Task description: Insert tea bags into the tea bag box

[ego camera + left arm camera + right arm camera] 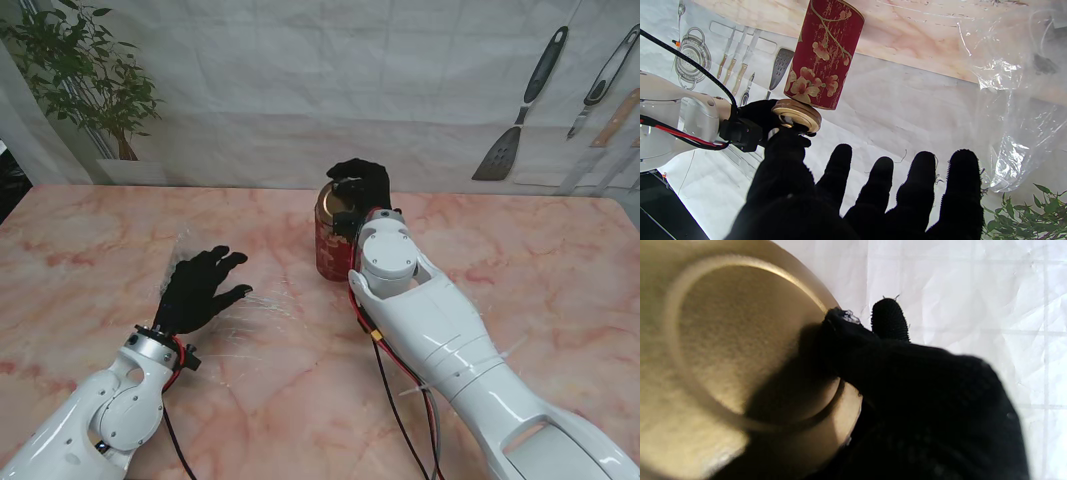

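Red, flower-printed cylindrical tea bag box (pixel 334 245) stands upright on the pink marble worktop (pixel 520 260), long axis vertical. Right hand (pixel 360 185) sits on top, fingers clamped on its round gold lid (pixel 796 115) — the nearer hand. Left hand (pixel 200 285), fingers spread and empty, rests left of the box on a clear plastic bag (pixel 1017 100); bare worktop lies between them.

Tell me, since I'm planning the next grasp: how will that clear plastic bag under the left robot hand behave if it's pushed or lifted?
The clear plastic bag looks thin and crinkled, so probably floppy and very light. Pushed, it would likely crumple or slide on the smooth marble table. Its glossy film may slip between the left robot hand's fingers.
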Controlling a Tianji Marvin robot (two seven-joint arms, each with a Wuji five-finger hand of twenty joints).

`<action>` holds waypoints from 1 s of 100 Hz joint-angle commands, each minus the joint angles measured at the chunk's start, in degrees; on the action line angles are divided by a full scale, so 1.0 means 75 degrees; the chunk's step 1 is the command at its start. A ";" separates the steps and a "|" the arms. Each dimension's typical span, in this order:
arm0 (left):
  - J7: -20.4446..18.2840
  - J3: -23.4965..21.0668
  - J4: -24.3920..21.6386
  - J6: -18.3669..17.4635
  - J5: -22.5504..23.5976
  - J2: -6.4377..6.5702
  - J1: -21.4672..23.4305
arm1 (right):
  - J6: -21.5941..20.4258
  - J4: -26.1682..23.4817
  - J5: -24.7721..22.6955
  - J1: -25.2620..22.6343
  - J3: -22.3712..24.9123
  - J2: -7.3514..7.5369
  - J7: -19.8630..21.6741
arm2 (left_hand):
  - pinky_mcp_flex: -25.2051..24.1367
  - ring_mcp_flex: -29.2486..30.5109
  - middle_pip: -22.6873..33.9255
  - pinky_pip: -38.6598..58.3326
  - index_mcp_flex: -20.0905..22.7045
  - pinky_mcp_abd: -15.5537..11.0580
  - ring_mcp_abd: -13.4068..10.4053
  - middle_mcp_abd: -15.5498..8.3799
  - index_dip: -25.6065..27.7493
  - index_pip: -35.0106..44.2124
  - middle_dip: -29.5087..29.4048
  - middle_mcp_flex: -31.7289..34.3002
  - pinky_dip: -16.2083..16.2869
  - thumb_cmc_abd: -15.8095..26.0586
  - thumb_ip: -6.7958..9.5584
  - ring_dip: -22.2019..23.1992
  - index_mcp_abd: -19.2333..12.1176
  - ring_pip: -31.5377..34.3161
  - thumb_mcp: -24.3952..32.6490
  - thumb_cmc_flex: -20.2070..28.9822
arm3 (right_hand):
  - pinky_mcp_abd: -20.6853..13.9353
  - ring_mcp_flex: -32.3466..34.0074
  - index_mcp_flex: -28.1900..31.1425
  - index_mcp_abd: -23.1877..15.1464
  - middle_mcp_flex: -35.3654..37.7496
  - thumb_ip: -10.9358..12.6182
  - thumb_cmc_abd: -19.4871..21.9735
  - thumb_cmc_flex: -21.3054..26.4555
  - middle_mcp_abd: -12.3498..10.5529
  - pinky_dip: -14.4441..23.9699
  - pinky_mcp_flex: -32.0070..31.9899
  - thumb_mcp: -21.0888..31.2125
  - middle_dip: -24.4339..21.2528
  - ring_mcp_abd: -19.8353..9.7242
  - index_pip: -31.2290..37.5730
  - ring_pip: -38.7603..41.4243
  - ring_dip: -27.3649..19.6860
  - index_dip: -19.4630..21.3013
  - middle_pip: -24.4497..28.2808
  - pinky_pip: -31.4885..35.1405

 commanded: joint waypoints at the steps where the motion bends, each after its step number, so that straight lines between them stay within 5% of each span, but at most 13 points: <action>1: -0.0095 0.0013 -0.0066 0.0027 -0.0004 0.0001 -0.0030 | 0.0029 0.0017 -0.0008 -0.0048 0.0005 0.0006 0.0107 | -0.0041 0.0003 -0.0033 0.0152 0.0115 -0.0063 -0.0179 -0.0066 0.0051 0.0004 0.0051 -0.0166 0.0104 0.0251 -0.0048 0.0005 -0.0030 -0.0042 -0.0135 0.0366 | -0.0702 0.0037 0.0152 -0.0002 -0.0021 0.0294 0.0328 0.0904 0.0029 0.0043 0.0268 0.0666 0.0067 0.0371 0.0012 0.0463 -0.0024 0.0087 0.0426 0.0449; 100: -0.0151 -0.0031 -0.0100 -0.0027 -0.0026 0.0006 -0.0005 | 0.0155 -0.0124 -0.0470 -0.0104 0.0077 0.0099 0.0055 | -0.0034 0.0030 -0.0032 0.0146 0.0108 -0.0075 -0.0188 -0.0082 0.0052 0.0006 0.0054 -0.0152 0.0101 0.0248 -0.0049 0.0009 -0.0052 -0.0038 -0.0135 0.0361 | -0.0891 -0.0512 -0.0191 0.0226 -0.0549 0.0490 0.0525 0.0499 0.0227 0.0148 -0.0381 0.0631 0.0040 0.0574 -0.0196 0.0393 0.0022 0.0096 0.0352 0.0741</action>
